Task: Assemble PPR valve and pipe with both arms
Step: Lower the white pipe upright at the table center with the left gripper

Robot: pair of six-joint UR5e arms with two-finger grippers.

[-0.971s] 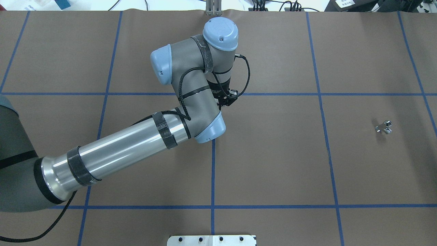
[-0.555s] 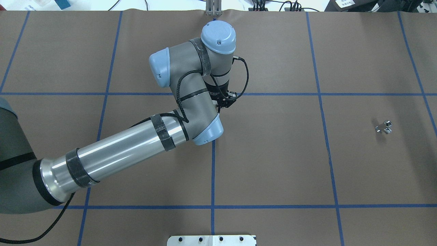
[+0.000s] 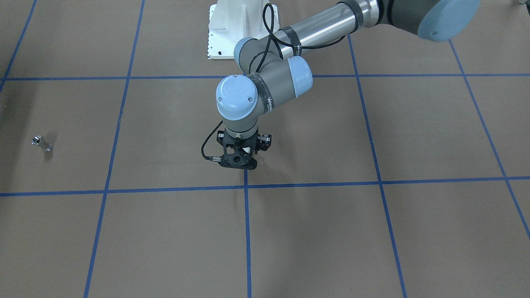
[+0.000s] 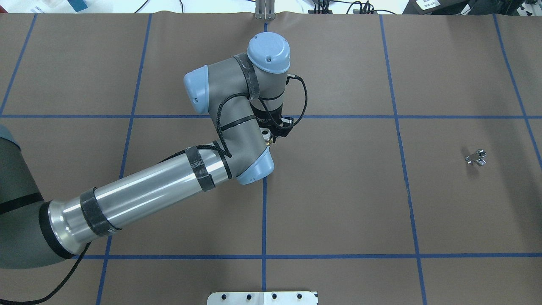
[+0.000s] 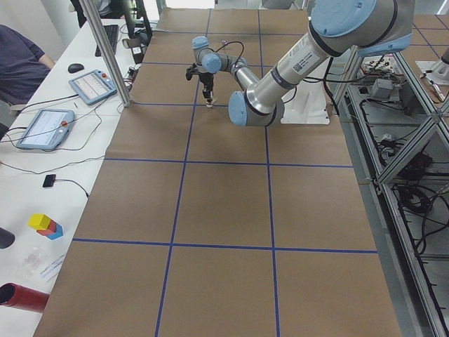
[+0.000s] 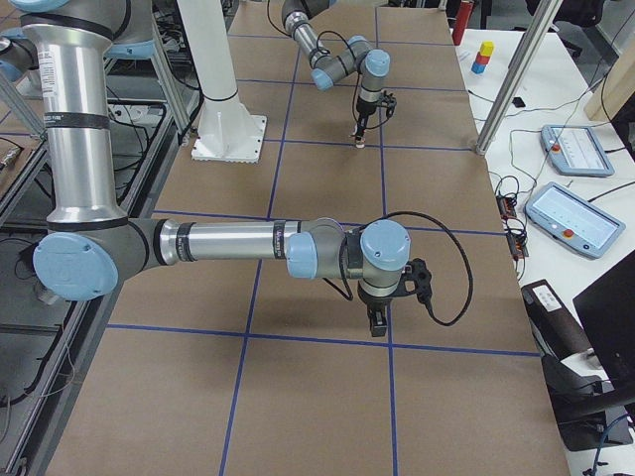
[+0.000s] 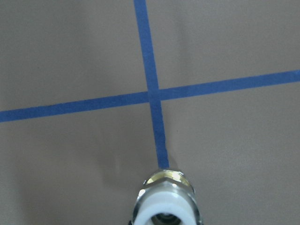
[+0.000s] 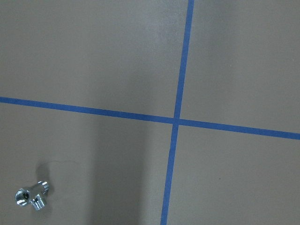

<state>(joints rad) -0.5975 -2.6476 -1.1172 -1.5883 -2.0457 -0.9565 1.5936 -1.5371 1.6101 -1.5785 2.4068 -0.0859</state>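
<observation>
While our left gripper (image 4: 271, 134) is opening around the PPR valve (image 7: 164, 204), we have only half of the job in hand. The valve is right under this gripper, and one white end with a ring of brass pokes out toward the wrist camera. Ahead of the gripper, two blue tape lines (image 7: 151, 96) cross on the brown table (image 4: 338, 190). We cannot tell if the valve touches the table or is just above it.

Far off to the right of that gripper lies the pipe (image 4: 476, 157). It is tiny and shiny, it lies on its side, and nothing is touching it.

Further right again is our right gripper (image 6: 377, 322). It hangs over the table and points down. We see it only from the side, so we cannot tell if its fingers are wide or narrow. From its wrist camera the pipe sits low and to the left, near the gripper but not under it.

What could go wrong? We think the pipe is the hard part. It is small, smooth and round, so it may roll or pop out if the right fingers close off-centre. The valve may tip in the left fingers if the pipe pushes on it crooked. If the two ends do not line up, they may jam. And both grippers must come close together, so they may bump.
</observation>
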